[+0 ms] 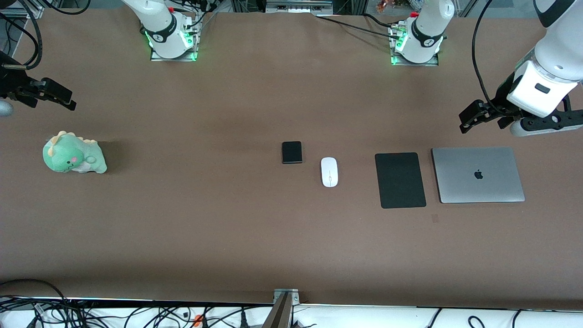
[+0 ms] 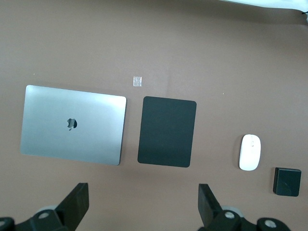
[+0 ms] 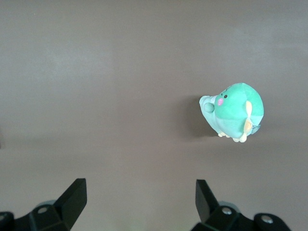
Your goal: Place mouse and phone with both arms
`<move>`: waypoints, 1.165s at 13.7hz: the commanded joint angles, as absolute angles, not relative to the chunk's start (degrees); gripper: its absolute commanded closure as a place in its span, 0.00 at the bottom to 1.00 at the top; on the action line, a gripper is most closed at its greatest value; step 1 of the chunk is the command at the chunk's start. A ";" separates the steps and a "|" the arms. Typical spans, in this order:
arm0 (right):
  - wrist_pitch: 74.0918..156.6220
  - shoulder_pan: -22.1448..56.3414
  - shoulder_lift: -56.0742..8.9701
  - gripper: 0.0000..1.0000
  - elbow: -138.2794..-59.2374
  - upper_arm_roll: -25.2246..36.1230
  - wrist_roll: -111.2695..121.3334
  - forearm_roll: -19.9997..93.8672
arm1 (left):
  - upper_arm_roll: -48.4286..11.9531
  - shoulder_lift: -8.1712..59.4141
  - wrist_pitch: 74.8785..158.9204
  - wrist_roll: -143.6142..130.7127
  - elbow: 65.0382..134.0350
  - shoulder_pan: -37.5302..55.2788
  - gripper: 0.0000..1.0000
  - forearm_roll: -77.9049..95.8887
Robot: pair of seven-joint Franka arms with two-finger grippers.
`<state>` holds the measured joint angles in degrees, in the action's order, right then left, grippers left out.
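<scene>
The white mouse lies on the brown table near its middle, and it shows in the left wrist view too. The black phone lies close beside it, toward the right arm's end and a little farther from the front camera; it also shows in the left wrist view. My left gripper is open and empty, up in the air over bare table near the laptop's back edge. My right gripper is open and empty, up over the table's right-arm end, above the plush toy's area.
A flat black mouse pad lies between the mouse and a closed silver laptop at the left arm's end. A green plush dinosaur sits at the right arm's end. A small pale tape square lies near the pad.
</scene>
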<state>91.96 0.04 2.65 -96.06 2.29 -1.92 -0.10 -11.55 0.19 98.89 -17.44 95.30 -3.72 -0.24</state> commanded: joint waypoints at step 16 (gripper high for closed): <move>92.02 0.09 3.25 0.00 -96.77 2.11 -1.23 0.97 | -11.95 0.35 96.86 -16.61 93.60 -3.60 0.00 -1.32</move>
